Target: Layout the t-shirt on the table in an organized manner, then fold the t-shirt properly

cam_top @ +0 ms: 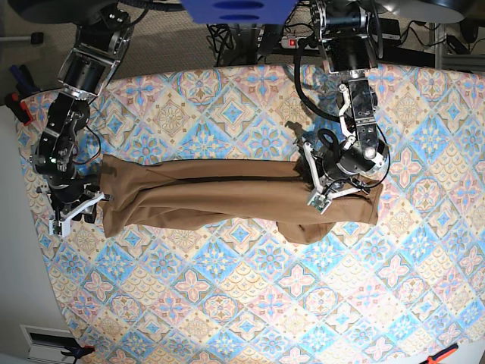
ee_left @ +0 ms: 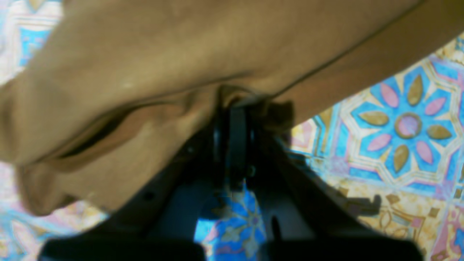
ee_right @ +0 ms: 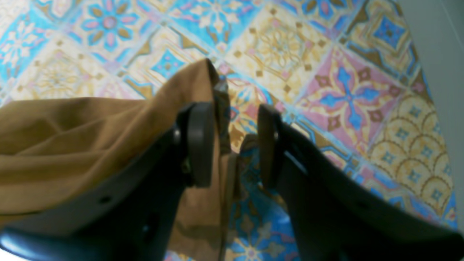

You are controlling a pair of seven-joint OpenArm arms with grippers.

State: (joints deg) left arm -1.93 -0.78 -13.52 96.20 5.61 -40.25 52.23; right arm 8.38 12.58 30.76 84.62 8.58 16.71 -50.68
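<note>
At the left side of the base view, the right gripper (cam_top: 76,208) is standing with its jaws apart at the end of the t-shirt (cam_top: 227,193), gripping nothing. The shirt is lying as a long band across the table (cam_top: 227,303). At the right, the left gripper (cam_top: 327,191) is pinching the shirt cloth, its arm covering that part.

No readable text, label, brand, number or sign shows in any view; nothing legible anywhere.
</note>
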